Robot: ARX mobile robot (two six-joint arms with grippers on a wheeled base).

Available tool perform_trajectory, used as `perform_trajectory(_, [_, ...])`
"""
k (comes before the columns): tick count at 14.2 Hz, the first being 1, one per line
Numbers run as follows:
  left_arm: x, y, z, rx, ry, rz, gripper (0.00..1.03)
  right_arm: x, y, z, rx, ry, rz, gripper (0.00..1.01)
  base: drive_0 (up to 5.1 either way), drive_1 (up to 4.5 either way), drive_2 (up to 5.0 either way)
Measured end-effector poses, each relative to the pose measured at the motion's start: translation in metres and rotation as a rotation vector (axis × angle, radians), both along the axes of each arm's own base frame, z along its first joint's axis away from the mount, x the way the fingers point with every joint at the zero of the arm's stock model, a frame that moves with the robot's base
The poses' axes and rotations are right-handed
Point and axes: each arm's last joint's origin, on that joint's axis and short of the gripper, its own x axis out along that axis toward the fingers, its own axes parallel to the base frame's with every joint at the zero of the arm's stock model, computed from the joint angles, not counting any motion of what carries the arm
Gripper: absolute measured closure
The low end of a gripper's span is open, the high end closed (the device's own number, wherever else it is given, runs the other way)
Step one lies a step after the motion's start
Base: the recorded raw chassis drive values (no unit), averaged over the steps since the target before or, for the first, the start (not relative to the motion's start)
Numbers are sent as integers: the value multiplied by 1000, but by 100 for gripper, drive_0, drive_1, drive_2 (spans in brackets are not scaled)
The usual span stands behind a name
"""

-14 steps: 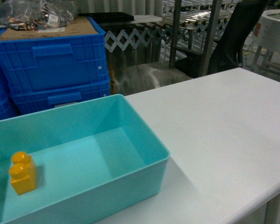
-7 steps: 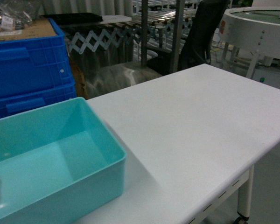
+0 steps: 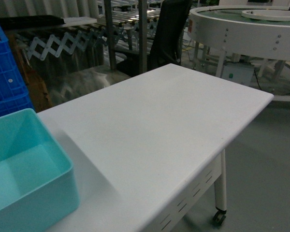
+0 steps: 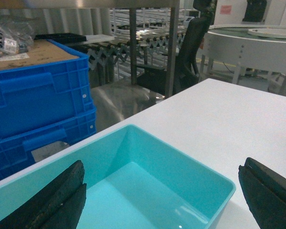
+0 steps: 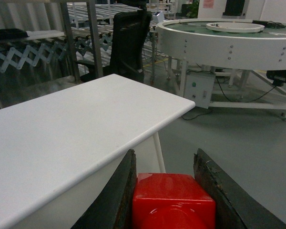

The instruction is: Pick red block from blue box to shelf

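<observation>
Right wrist view: the right gripper [image 5: 171,191] is clamped on the red block [image 5: 174,200], held off the edge of the white table [image 5: 62,138] w/ grey floor behind. Left wrist view: the left gripper [image 4: 162,195] hangs over the blue box [image 4: 148,191], fingers wide apart, nothing between them. Stacked dark blue crates [image 4: 38,105] stand beyond the box. The shelf [image 3: 125,29] is not in view yet.

White table [image 3: 159,125], grey floor [image 3: 266,169]
</observation>
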Motion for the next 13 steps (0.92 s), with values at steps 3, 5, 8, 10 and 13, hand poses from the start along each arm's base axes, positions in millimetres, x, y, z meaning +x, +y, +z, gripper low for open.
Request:
perform_trajectory(3, [0, 0, 0, 0, 0, 0, 5, 0, 0, 0, 0, 0, 0, 72, -157, -157, -157])
perform_trajectory(5, [0, 0, 0, 0, 0, 0, 5, 0, 0, 0, 0, 0, 0, 72, -160, -160, -160])
perform_trajectory(8, [0, 0, 0, 0, 0, 0, 5, 0, 0, 0, 0, 0, 0, 72, -171, -171, -171])
perform_trajectory(10, [0, 0, 0, 0, 0, 0, 5, 0, 0, 0, 0, 0, 0, 72, -163, -163, -163])
perform_trajectory(13, [0, 0, 0, 0, 0, 0, 5, 0, 0, 0, 0, 0, 0, 72, -156, -156, -156])
